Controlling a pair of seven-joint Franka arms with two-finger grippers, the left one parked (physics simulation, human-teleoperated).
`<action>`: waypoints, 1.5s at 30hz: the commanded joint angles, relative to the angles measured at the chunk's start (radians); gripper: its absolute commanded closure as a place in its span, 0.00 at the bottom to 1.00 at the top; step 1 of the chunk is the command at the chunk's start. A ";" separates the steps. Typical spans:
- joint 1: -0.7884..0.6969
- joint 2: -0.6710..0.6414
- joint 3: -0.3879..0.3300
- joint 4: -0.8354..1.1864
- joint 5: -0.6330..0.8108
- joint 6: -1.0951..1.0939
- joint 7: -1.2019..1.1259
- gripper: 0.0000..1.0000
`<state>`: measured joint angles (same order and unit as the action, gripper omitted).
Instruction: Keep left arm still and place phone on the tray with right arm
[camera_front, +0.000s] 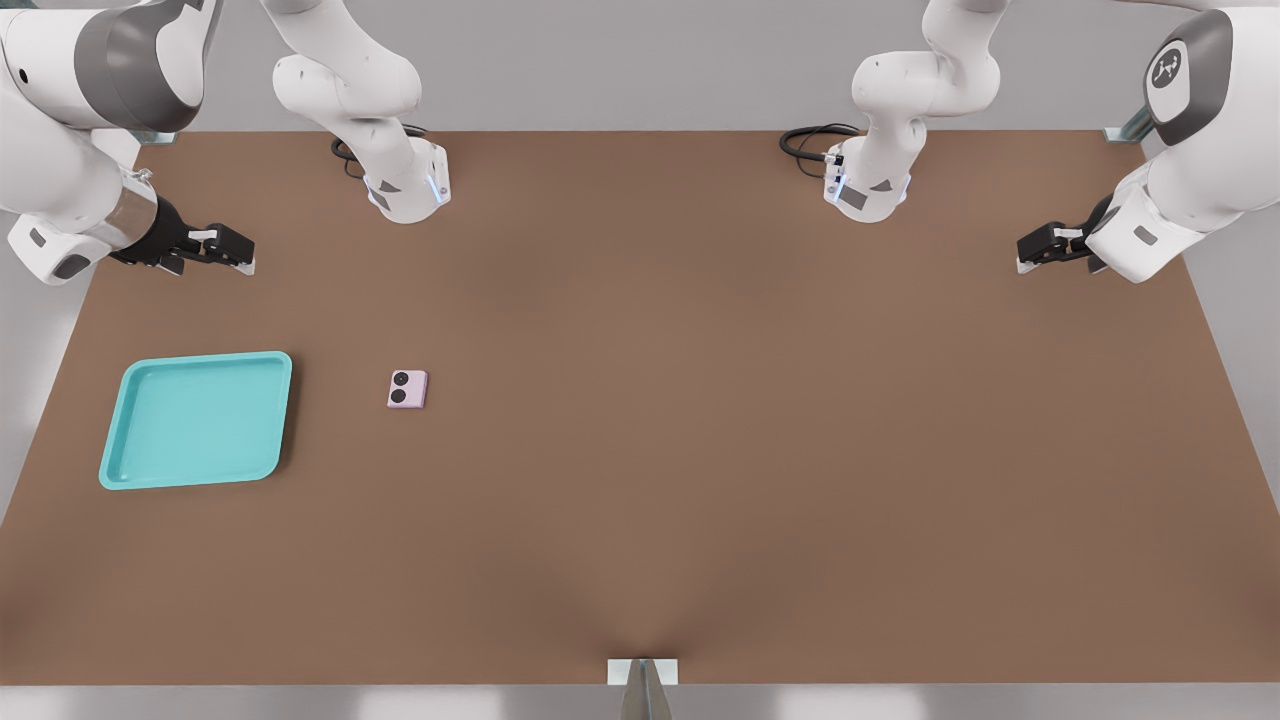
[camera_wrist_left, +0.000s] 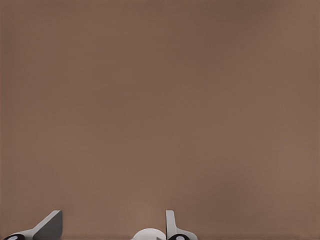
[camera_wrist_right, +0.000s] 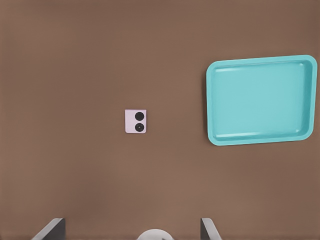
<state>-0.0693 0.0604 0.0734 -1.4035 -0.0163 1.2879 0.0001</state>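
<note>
At the far left of the front view we see the right arm, white with grey patches, reaching in over the edge of the brown table. Its black gripper hangs above the table near that back corner, well apart from everything lying on the surface. In the right wrist view two grey fingertips stand wide apart with nothing between them, so we read the jaws as released and empty.

Moving rightward in the front view, we come to the turquoise tray, a shallow rounded-square dish with a raised rim, lying flat on the table in front of the gripper. Its inside is plain and holds nothing. The wrist view shows the same tray, again bare inside.

Further toward the front view's right we find the phone, a small pale pink-lilac slab lying flat on the table with its two round black lenses facing up. It sits near the tray but clearly apart from it, with a strip of bare table between the two. From the wrist camera the phone lies out ahead of the open fingers, not touched by them, and beside the tray rather than on it
</note>
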 joint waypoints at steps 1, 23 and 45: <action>-0.035 0.095 0.108 0.018 -0.068 0.284 0.021 0.00; -0.041 0.291 0.206 -0.608 -0.037 0.907 0.428 0.00; -0.073 0.391 0.206 -0.718 -0.059 0.959 0.408 0.00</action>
<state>-0.1433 0.4411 0.2790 -2.1218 -0.0693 2.2157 0.3406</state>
